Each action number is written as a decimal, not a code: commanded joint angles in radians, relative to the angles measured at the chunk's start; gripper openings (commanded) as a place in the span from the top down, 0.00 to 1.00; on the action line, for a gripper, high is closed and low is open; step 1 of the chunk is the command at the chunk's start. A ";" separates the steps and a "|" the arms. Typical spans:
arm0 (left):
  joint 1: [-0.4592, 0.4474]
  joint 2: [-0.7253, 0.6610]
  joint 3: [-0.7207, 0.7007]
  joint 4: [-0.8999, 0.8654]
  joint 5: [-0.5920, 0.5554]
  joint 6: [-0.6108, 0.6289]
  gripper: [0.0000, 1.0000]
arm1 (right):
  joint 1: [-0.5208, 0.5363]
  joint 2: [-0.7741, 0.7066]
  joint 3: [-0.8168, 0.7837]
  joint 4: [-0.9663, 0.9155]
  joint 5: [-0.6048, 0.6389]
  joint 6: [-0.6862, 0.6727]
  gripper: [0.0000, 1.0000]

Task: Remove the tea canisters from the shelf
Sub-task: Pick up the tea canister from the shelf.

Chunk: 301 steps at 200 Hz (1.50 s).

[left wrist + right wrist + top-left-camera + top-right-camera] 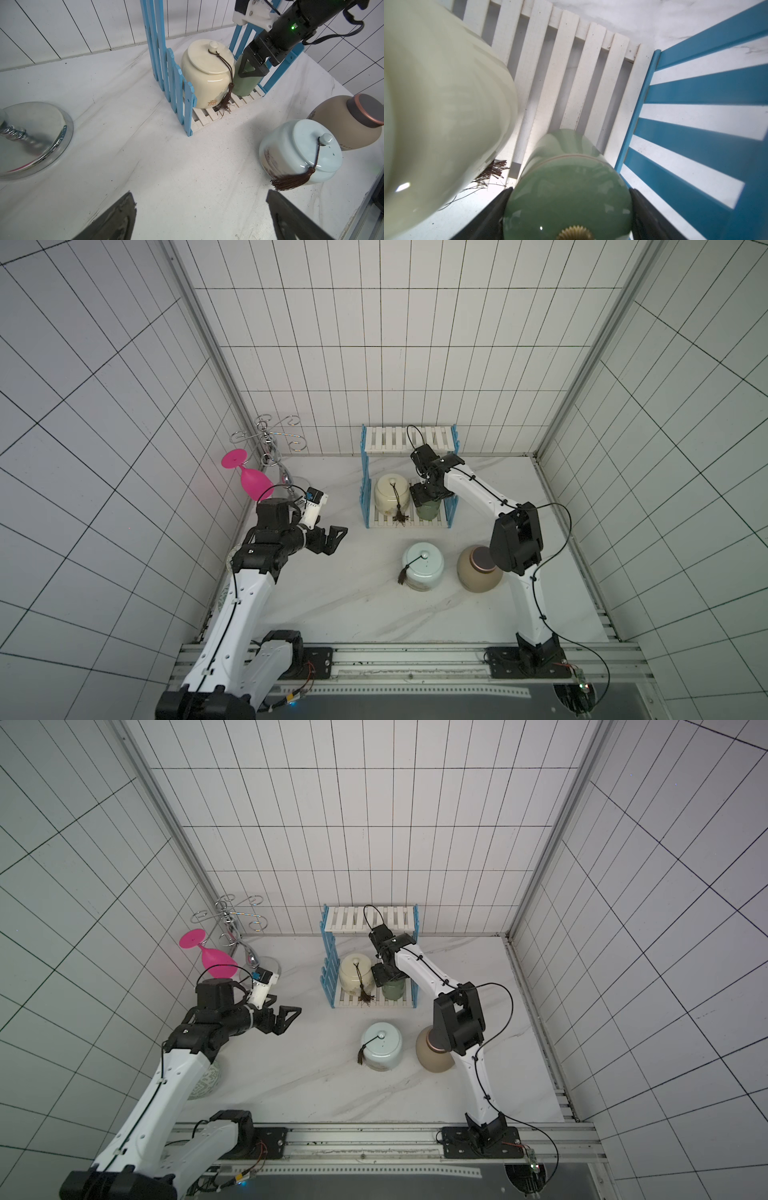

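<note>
- The green canister (428, 511) stands upright on the lower board of the shelf (409, 439), between the cream canister (391, 493) and the blue side rail.
- The pale-blue canister (423, 568) and the tan canister (473, 577) stand on the table (332, 593) in front of the shelf, so I judge that half of the work is done.
- The right gripper (426, 504) reaches down over the green one. Its fingers (496, 216) lie on both sides and seem to touch the glaze; if they squeeze, I cannot tell.
- The left gripper (336, 540) hangs spread wide above the table, well apart from the shelf, and carries nothing.
- The green canister looks like glazed ceramic: stiff, smooth, probably slippery, breakable, rather light.
- Its lid may be loose, so I would hold the body below the seam, not only the cap.
- The lift should go straight, because the cream canister is just beside it.
- The right wrist view shows the fingers against the glaze and the narrow gaps around.
- In both top views the gripper hides the canister's top.
- The left wrist view shows it from the side, one finger (250, 71) across the upper part.
</note>
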 commanded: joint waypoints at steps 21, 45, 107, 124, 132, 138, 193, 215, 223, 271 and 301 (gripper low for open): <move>0.004 0.002 -0.006 0.031 -0.004 0.001 0.01 | 0.006 -0.036 -0.008 -0.050 0.003 -0.005 0.25; 0.005 -0.001 -0.008 0.031 -0.005 0.002 0.01 | 0.019 -0.071 0.002 -0.068 0.007 -0.005 0.28; 0.004 -0.005 -0.010 0.031 -0.008 0.004 0.01 | 0.047 -0.175 -0.037 -0.089 0.027 0.007 0.31; 0.006 -0.005 -0.010 0.033 -0.008 0.004 0.01 | 0.056 -0.195 -0.045 -0.098 0.028 0.008 0.32; 0.005 -0.005 -0.010 0.033 -0.008 0.004 0.01 | 0.059 -0.201 -0.049 -0.103 0.028 0.009 0.32; 0.006 -0.005 -0.009 0.033 -0.008 0.004 0.01 | 0.063 -0.206 -0.052 -0.107 0.030 0.010 0.32; 0.008 -0.005 -0.011 0.033 -0.010 0.006 0.01 | 0.121 -0.255 -0.086 -0.126 0.037 0.023 0.33; 0.009 -0.003 -0.010 0.034 -0.011 0.006 0.01 | 0.147 -0.272 -0.080 -0.137 0.043 0.026 0.33; 0.010 -0.003 -0.013 0.034 -0.013 0.006 0.01 | 0.157 -0.276 -0.074 -0.141 0.044 0.027 0.34; 0.012 0.000 -0.011 0.035 -0.028 0.006 0.01 | 0.218 -0.262 0.025 -0.190 0.054 0.028 0.35; 0.014 0.000 -0.008 0.039 -0.061 -0.002 0.01 | 0.270 -0.241 0.088 -0.218 0.050 0.028 0.35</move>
